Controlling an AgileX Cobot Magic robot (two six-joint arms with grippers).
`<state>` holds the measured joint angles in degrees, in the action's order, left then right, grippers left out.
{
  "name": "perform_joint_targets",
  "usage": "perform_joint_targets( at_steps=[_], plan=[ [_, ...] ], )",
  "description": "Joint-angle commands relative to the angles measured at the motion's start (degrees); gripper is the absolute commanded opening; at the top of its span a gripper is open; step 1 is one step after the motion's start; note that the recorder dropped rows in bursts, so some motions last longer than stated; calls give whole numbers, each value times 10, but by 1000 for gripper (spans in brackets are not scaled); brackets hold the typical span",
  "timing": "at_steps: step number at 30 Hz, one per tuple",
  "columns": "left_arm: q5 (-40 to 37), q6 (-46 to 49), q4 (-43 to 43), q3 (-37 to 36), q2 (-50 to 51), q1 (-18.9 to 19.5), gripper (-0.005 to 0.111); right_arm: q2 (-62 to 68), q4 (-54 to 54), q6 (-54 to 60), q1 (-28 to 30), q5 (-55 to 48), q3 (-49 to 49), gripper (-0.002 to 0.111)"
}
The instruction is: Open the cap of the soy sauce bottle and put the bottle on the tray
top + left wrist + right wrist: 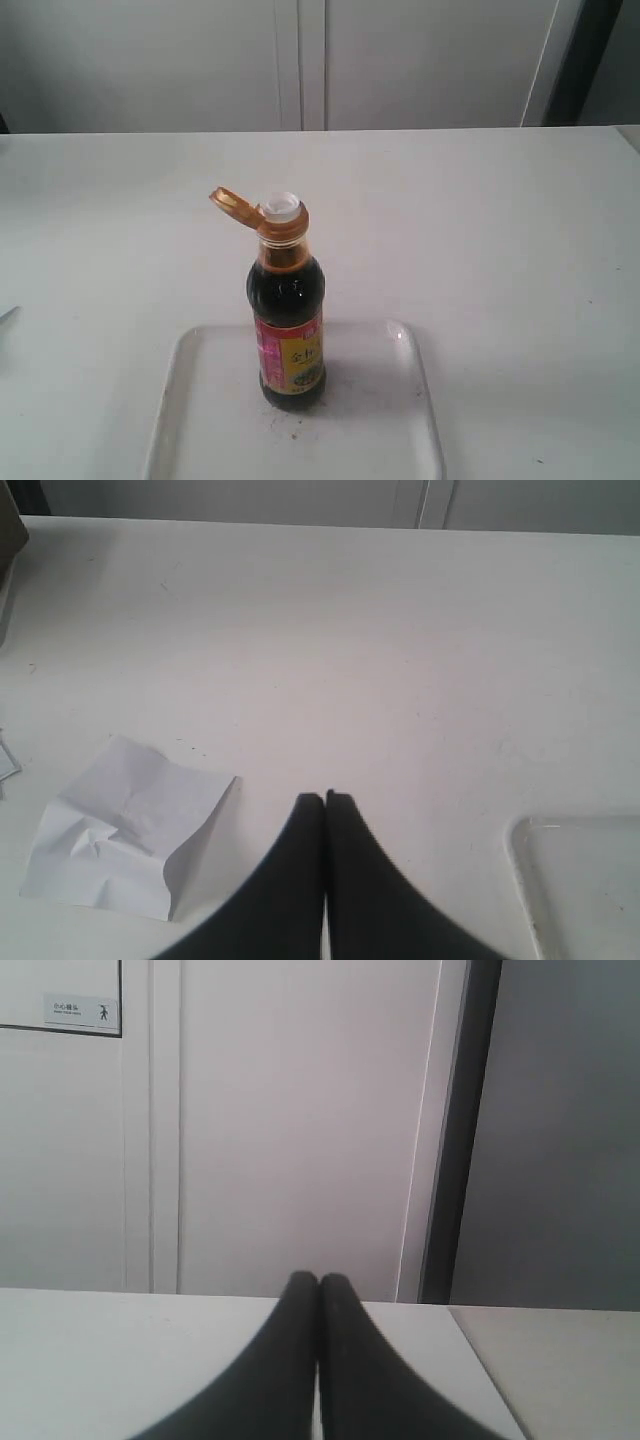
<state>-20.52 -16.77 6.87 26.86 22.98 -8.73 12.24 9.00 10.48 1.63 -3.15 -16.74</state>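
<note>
You are looking at what reads as the end state: bottle standing upright on tray, cap flipped open. Left claw and right claw are sitting closed, empty, both clear; no next move needed.

Lab-like room, bare white table; plain wall panels (small sign)

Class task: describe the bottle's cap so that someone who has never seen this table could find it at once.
On the white table lies a translucent tray bearing one dark soy sauce bottle. At its neck, the amber cap hangs flipped open, beside the white spout.
</note>
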Motion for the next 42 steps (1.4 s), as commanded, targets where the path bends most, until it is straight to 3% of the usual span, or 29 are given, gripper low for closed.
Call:
perform_joint_targets(
  at_steps=[1, 16, 26, 33, 42],
  plan=[
    [-5, 1, -5, -4, -5, 2, 0, -3, 2, -2, 2, 3, 3, 0],
    [-4, 6, -4, -4, -5, 2, 0, -3, 2, -8, 2, 2, 3, 0],
    [30, 157, -69, -29, -34, 2, 0, -3, 2, -12, 2, 2, 3, 0],
    [43, 155, -69, -76, -81, 4, 0, -3, 2, -12, 2, 2, 3, 0],
    [39, 153, -93, -150, -157, 63, 0, -3, 2, -12, 2, 2, 3, 0]
  ],
)
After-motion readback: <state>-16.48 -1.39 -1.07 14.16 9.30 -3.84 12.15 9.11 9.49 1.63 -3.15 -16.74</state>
